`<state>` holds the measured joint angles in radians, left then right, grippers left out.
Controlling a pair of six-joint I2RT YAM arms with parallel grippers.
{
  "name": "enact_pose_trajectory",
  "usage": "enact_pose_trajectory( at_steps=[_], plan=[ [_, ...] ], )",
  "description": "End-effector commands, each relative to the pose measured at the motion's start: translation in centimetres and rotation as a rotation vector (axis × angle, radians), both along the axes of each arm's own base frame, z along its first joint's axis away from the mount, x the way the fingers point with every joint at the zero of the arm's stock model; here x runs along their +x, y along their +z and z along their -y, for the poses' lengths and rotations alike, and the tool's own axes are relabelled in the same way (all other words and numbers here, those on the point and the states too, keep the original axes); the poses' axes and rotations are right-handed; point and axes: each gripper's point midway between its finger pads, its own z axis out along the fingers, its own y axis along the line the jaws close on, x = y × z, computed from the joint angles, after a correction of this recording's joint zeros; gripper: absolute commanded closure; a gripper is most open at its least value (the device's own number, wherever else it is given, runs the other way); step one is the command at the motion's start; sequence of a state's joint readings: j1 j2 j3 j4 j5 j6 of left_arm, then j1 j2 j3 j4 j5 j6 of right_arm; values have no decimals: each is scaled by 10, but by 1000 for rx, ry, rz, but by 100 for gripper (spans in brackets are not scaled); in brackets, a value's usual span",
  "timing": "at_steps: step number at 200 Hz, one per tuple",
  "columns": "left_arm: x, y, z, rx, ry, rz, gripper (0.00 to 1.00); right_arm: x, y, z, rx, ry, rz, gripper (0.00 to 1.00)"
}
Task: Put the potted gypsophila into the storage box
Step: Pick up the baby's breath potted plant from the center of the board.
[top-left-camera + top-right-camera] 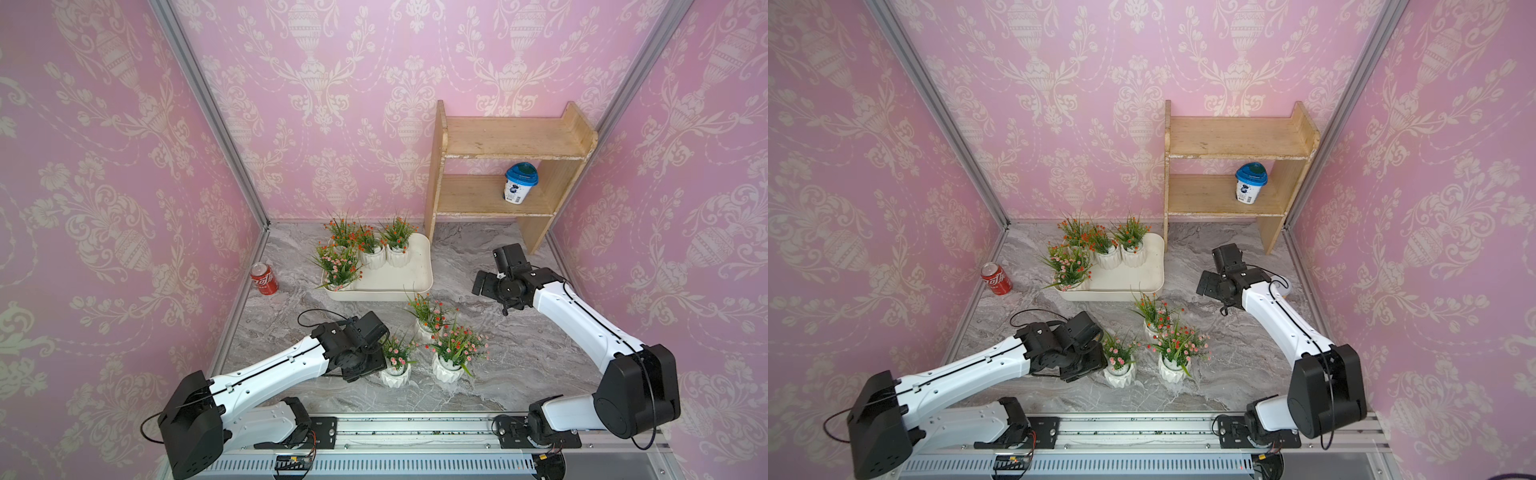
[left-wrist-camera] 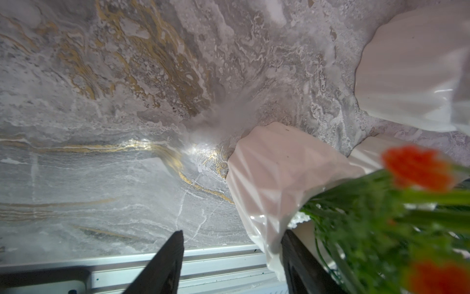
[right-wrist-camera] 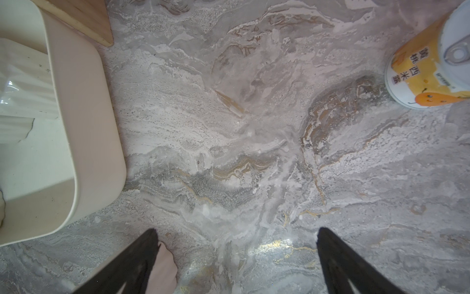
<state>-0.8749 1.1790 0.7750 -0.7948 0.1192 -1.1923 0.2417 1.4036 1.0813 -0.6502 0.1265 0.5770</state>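
Observation:
Three potted gypsophila stand on the marble table, in both top views: a front pot [image 1: 395, 374] [image 1: 1119, 376], one to its right [image 1: 448, 368] and one behind [image 1: 426, 328]. My left gripper [image 1: 380, 365] [image 2: 232, 233] is low at the front pot [image 2: 274, 178]. Its jaws straddle the pot's white wall. One finger [image 2: 297, 259] lies against the wall and the other finger [image 2: 167, 262] stands apart from it. The cream storage box [image 1: 409, 286] [image 3: 84, 127] holds several potted plants along its far and left sides. My right gripper [image 1: 482, 284] [image 3: 237, 230] hovers open over bare marble to the right of the box.
A red cola can [image 1: 264, 278] stands left of the box. A wooden two-tier shelf [image 1: 511, 137] at the back right carries a blue-lidded tub [image 1: 520, 183]. A yellow-labelled can [image 3: 429, 73] stands near my right gripper. A metal rail [image 1: 415, 432] runs along the front edge.

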Motion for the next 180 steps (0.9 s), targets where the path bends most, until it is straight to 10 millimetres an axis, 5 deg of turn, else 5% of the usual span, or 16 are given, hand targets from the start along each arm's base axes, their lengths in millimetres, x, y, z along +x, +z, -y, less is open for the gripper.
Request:
enact_pose_trajectory(
  at_steps=[1, 38, 79, 180],
  plan=[
    [-5, -8, -1, 20, -5, -26, 36, -2, -9, 2, 1, -19, -24, 0],
    [-4, -11, 1, 32, -12, -30, 37, -1, -12, 2, 0, -19, -32, 1],
    [-2, -12, -1, 66, -16, -30, 58, -1, -14, 2, -2, -19, -37, 0],
    [2, -8, -5, 94, -22, -10, 84, -3, -17, 4, -6, -23, -40, 1]
  ],
)
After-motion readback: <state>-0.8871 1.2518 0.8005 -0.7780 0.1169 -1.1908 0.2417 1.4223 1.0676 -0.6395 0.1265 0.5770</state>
